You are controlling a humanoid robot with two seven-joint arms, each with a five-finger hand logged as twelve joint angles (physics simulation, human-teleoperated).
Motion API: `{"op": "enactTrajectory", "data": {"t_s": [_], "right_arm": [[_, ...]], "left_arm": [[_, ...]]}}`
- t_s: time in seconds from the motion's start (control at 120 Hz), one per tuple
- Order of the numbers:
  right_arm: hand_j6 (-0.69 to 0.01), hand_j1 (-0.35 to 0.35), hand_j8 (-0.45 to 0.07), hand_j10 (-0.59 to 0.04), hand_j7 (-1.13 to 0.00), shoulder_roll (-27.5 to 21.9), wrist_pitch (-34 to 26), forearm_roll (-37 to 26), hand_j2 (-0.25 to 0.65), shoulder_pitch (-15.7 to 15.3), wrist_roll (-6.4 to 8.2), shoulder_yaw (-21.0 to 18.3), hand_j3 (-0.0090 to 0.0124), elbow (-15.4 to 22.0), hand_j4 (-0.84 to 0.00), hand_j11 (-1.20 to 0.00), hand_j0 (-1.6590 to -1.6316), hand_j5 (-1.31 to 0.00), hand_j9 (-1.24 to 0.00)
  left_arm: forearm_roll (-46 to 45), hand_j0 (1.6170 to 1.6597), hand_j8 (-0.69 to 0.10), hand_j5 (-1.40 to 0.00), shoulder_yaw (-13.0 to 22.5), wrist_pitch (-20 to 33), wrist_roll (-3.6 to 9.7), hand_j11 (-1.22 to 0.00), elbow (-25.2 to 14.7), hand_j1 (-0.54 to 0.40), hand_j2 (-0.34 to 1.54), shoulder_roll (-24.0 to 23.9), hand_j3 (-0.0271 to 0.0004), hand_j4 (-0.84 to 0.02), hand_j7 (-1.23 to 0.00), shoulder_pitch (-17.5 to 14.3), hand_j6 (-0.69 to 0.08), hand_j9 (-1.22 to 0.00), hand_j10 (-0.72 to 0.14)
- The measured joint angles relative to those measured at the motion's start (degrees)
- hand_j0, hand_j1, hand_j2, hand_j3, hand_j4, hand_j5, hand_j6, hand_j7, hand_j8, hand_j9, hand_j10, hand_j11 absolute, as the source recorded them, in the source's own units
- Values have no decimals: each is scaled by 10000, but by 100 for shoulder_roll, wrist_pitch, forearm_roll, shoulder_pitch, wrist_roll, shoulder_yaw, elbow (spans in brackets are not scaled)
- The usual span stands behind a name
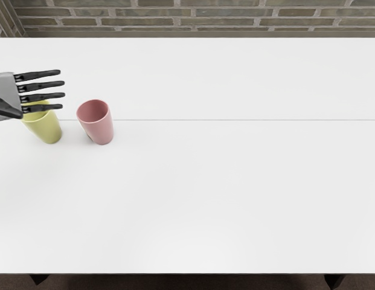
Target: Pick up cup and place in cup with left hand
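Note:
My left hand [43, 95] reaches in from the picture's left edge, its black fingers straight and spread, holding nothing. Its lowest finger crosses over the rim of a yellow-green cup [47, 128], hiding part of the opening; whether they touch I cannot tell. Just right of that cup stands a pink cup [99, 127], upright with its mouth open to view. A small gap separates the two cups.
Both cups stand on a white table [235, 193] with a thin seam running across it. A brick wall [199, 18] rises behind the table's far edge.

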Motion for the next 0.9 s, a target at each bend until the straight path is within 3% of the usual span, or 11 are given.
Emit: {"op": "enactTrajectory", "data": {"t_s": [0.15, 0.267, 0.317, 0.425, 0.533, 0.575, 0.667, 0.783, 0.9], "right_arm": [[-275, -3160, -275, -275, -358, 0, -4, -6, -56, -2, -4, -6, 0, -7, -275, -358, -16581, -358, -358], [-275, -3160, -275, -275, -358, 0, -5, -3, -55, -8, -6, -14, 0, -10, -275, -358, -16581, -358, -358], [-275, -3160, -275, -276, -358, 0, -5, -2, -55, -9, -6, -15, 0, -11, -275, -358, -16581, -358, -358], [-275, -3160, -275, -275, -358, 0, -6, -2, -55, -10, -7, -17, 0, -12, -275, -358, -16581, -358, -358], [-275, -3160, -275, -275, -358, 0, -6, -1, -56, -10, -7, -17, 0, -12, -275, -358, -16581, -358, -358], [-274, -3160, -274, -274, -358, 0, -6, -1, -56, -10, -7, -17, 0, -12, -275, -358, -16581, -358, -358], [-275, -3160, -275, -275, -358, 0, -6, -1, -56, -10, -7, -17, 0, -12, -275, -358, -16581, -358, -358], [-275, -3160, -275, -275, -358, 0, -6, -2, -56, -10, -7, -18, 0, -12, -275, -358, -16581, -358, -358], [-275, -3160, -276, -276, -358, 0, -6, -2, -56, -11, -7, -18, 0, -12, -275, -358, -16581, -358, -358]], "left_arm": [[69, 16581, 57, 8, 2, 0, 9, 2, 27, 3486, -4, -186, 0, 55, 6, -50, 63, 4, 41], [1132, 16581, 51, 8, -16, 0, 30, 3, 11, 3486, -6, -352, 0, 49, 5, -699, 57, 4, 37], [1689, 16581, 42, 6, -94, 1, 116, 2, -25, 3487, -5, -302, 0, 40, 5, -925, 47, 3, 30], [3192, 16581, 17, 3, -408, 0, 404, 2, -569, 3491, -4, -333, 0, 18, 2, -963, 20, 2, 11], [4584, 16581, -8, 0, -629, 1, 525, 1, -982, 3491, -3, -525, 0, -5, 0, -1273, -7, 1, -8], [5060, 16581, -12, -1, -669, 39, 595, 1, -1063, 3491, 2, -827, 0, -8, 0, -1352, -11, 0, -10], [6259, 16580, -26, -3, -693, 699, 800, 1, -1130, 3491, 2, -1626, 0, -22, -2, -1250, -28, 0, -20], [7794, 16580, -35, -4, -520, 1827, 910, 0, -834, 3491, 5, -2613, 0, -29, -2, -1235, -38, -1, -26], [8583, 16580, -39, -5, 85, 2667, 951, 0, -516, 3491, 6, -2745, 0, -32, -3, -1253, -41, -1, -27]]}}
